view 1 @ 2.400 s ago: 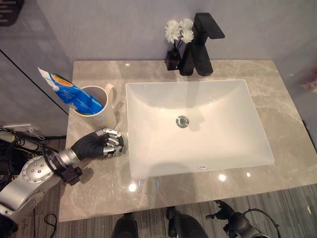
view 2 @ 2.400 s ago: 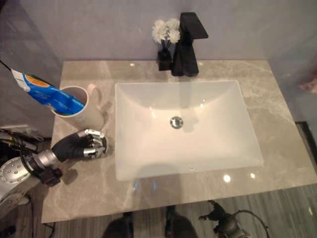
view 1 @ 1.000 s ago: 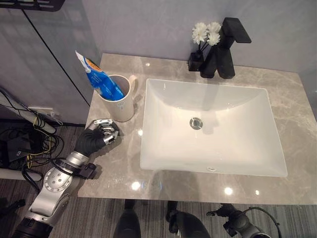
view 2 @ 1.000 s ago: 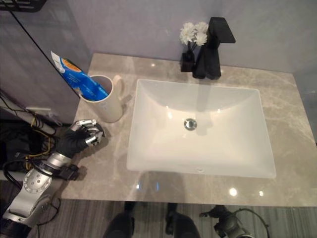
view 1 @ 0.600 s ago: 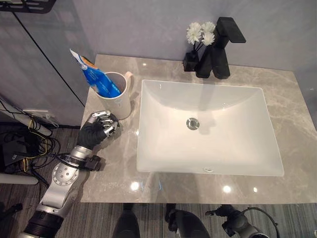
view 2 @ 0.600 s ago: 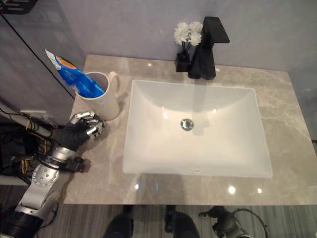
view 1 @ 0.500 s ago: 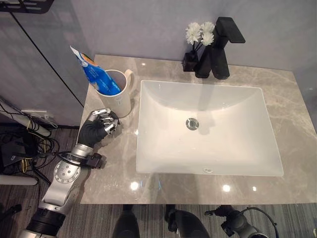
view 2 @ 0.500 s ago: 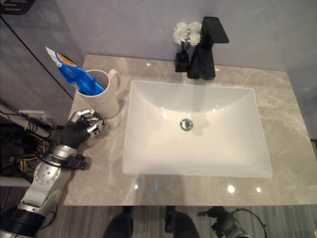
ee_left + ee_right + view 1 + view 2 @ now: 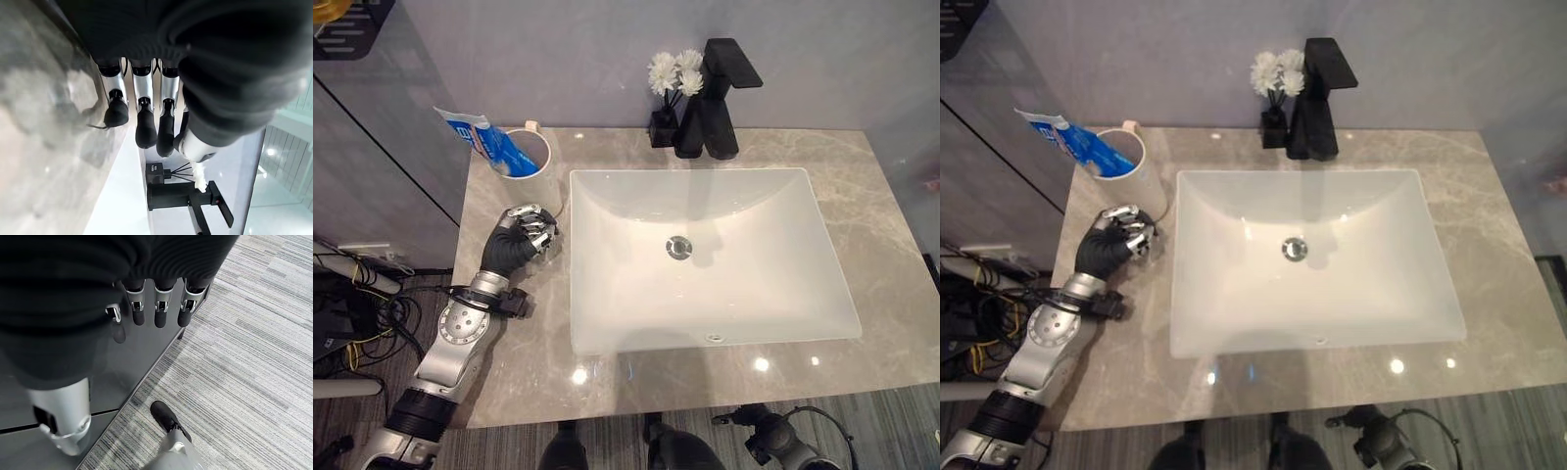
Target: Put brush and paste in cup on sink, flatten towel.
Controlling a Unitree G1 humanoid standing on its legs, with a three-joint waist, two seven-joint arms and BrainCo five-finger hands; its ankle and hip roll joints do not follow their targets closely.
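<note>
1. While the left hand (image 9: pixel 519 238) rests on the stone surface (image 9: pixel 519 323) with its fingers curled in and nothing inside them, the cup (image 9: pixel 536 176) stands just beyond its fingertips, close to touching.
2. Paste is already in place: the blue and white tube (image 9: pixel 484 142) leans out of the cup, slanting up and away from the hand toward the wall side.
3. No brush can be made out in the cup or on the surface, and no towel is visible near the hand, so those parts of the task look unfinished or out of sight.
4. The right hand (image 9: pixel 156 308) hangs low over the striped floor (image 9: pixel 254 357), fingers open and holding nothing.
5. To do this step well, the left hand should probably uncurl and lift clear without nudging the cup, since the leaning tube makes it top-heavy on the far side.
6. The basin (image 9: pixel 705 255) lies right beside the hand on its inner side, set down into the stone top; a sideways sweep there could catch the fingers.
7. Further beyond the hand, past the basin's far edge, stand the black tap (image 9: pixel 710 98) and a small vase of white flowers (image 9: pixel 671 83), well clear of any move.
</note>
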